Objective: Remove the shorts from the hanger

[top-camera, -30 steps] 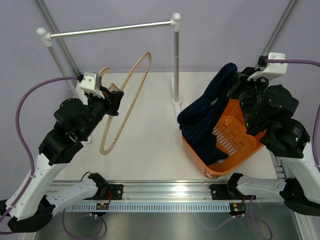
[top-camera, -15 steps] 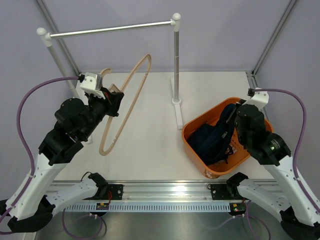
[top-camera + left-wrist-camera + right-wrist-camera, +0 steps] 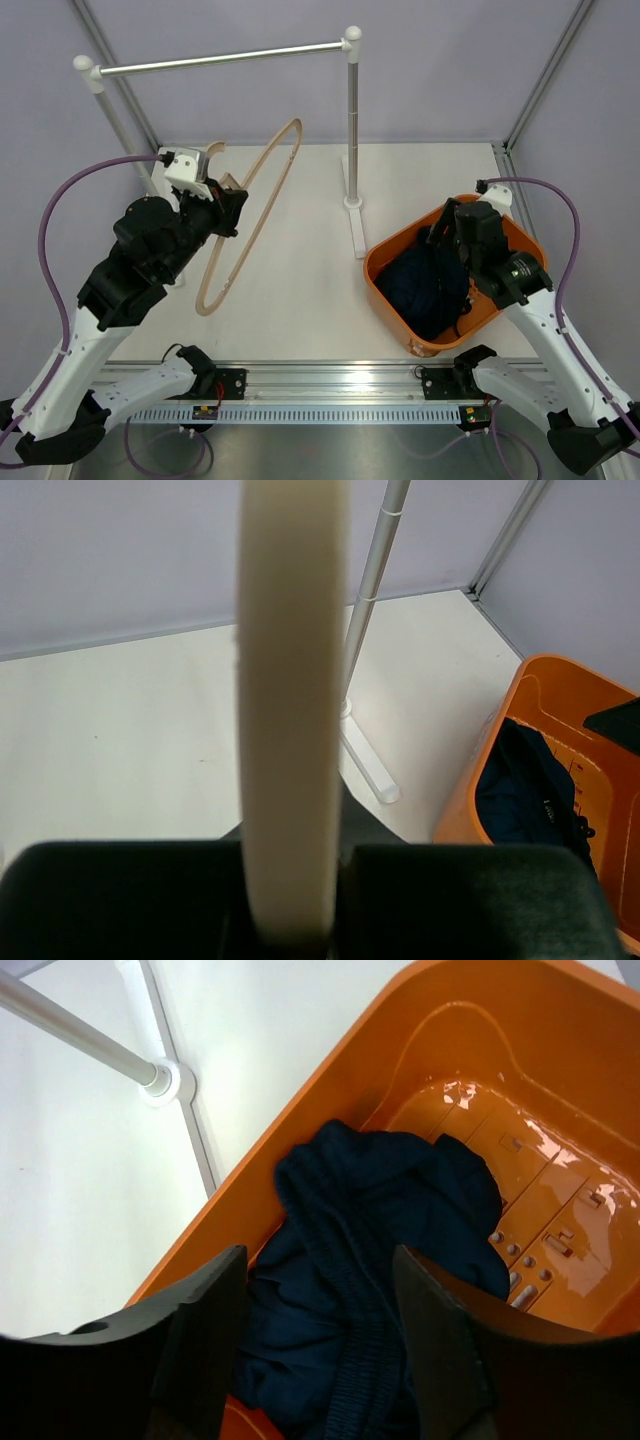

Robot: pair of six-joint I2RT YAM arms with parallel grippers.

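The shorts point(image 3: 370, 1220) are seen off the hanger point(image 3: 290, 680), bunched inside the orange basket point(image 3: 470, 1040) at the right of the table, piled vs. its left wall. The right gripper point(image 3: 318, 1260) is held just above them w/ jaws spread wide and nothing gripped; cloth is visible below and between the fingers, but contact can't be told. The left gripper point(image 3: 222, 196) is clamped tight on the hanger, which is held up in the air at the left, tilted, w/ its long loop reaching toward the far side, below the silver rail point(image 3: 220, 58).

Task is judged approx. done; risks are now in the retreat:
- Cloth or drawstring could be caught on a right finger if the arm is raised straight up from so close, and the shorts dragged back out over the rim.
- The basket could be knocked or tipped if the wrist is swung sideways, since it sits above it.
- The hanger is pinched at one narrow spot only, so it could pivot or slip if moved fast.
- The loop could be struck vs. the rail post point(image 3: 352, 130) if swung right.
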